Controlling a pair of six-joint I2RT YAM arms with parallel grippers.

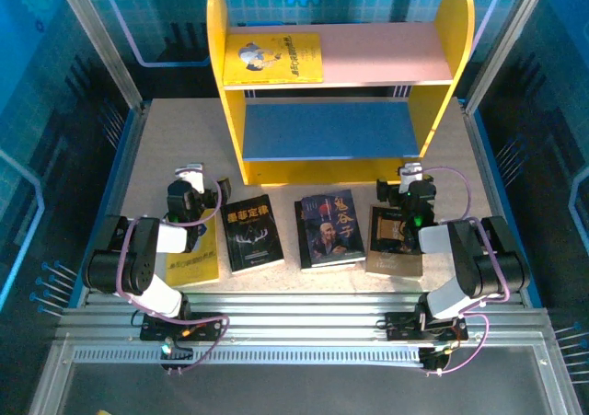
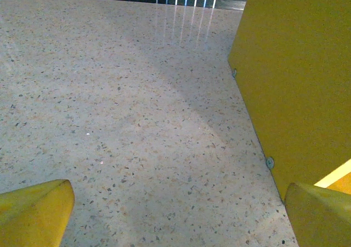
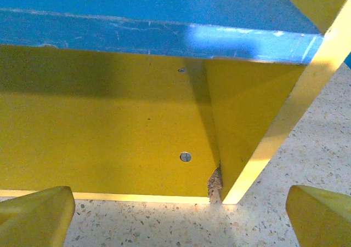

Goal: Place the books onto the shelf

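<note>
The shelf (image 1: 442, 56) stands at the back of the table, and one yellow book (image 1: 273, 59) lies flat on its pink upper board. Several books lie in a row in front of it. They are a yellow one (image 1: 198, 260) partly under the left arm, a black antler one (image 1: 254, 235), a portrait one (image 1: 329, 230) and a brown-black one (image 1: 394, 246) partly under the right arm. My left gripper (image 1: 190, 178) hovers open above the table, beside the shelf's yellow side panel (image 2: 296, 82). My right gripper (image 1: 411, 176) is open and empty, facing the shelf's blue lower board (image 3: 153, 28).
Glass walls with metal posts (image 1: 101, 42) close in both sides of the speckled table (image 1: 166, 139). The shelf's yellow base panel (image 3: 109, 126) has a chipped corner (image 3: 215, 184) where it meets the right side panel. A ribbed metal rail (image 1: 304, 318) runs along the near edge.
</note>
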